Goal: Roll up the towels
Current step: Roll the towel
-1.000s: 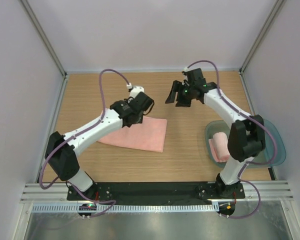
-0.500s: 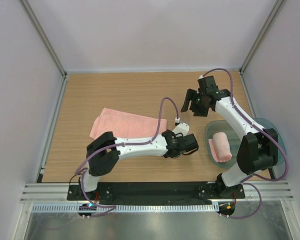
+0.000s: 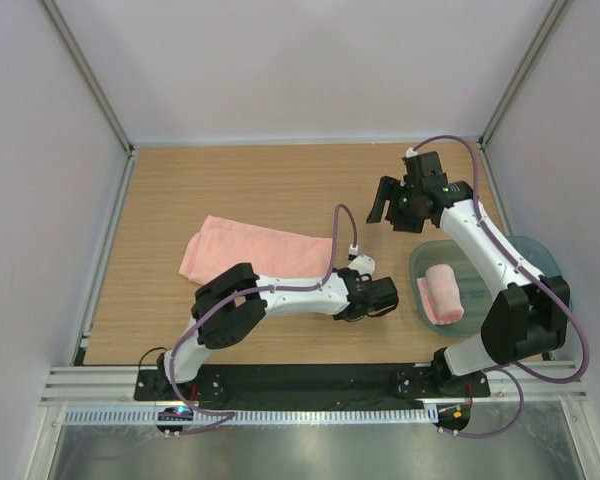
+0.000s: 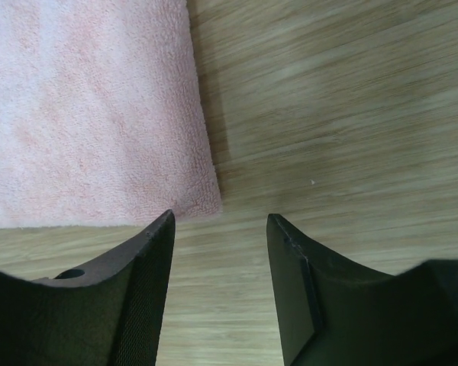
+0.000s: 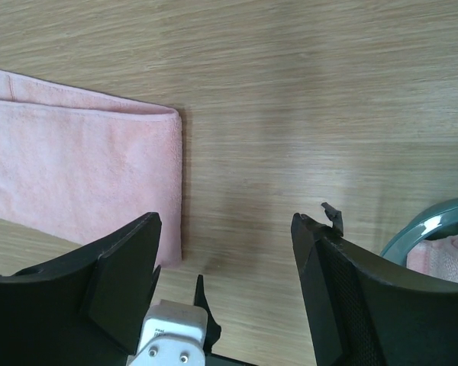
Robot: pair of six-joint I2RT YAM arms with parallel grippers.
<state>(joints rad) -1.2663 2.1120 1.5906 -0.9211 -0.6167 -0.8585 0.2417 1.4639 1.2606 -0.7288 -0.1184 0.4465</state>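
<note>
On the left half of the worktop [image 3: 280, 180] lies the flat towel [image 3: 255, 250]. It is long and pink, and one short end points to the right. I think this is the one I have yet to roll.

To roll it well, I should start at that right short end. I should bring both pincers down on its two corners, pinch the edge, and turn it over onto itself. The first turn should be small and tight. Both corners should move together, or the roll will come out crooked. The cloth is soft and may slide on the smooth wood, so I should press down a little as I roll toward the left.

My left pincer [image 3: 375, 297] is low over the wood, close to the near right corner of the flat towel but not touching it. Its fingers [image 4: 149, 259] stand about half apart. There is only bare wood between them, so it holds nothing.

My right pincer [image 3: 390, 205] is farther back and more to the right, over bare wood, well apart from the towel end. It is wide apart and holds nothing too.

At the near right sits the tray [image 3: 550, 270]. The rolled towel [image 3: 440, 292] lies inside it, so that one looks done.
</note>
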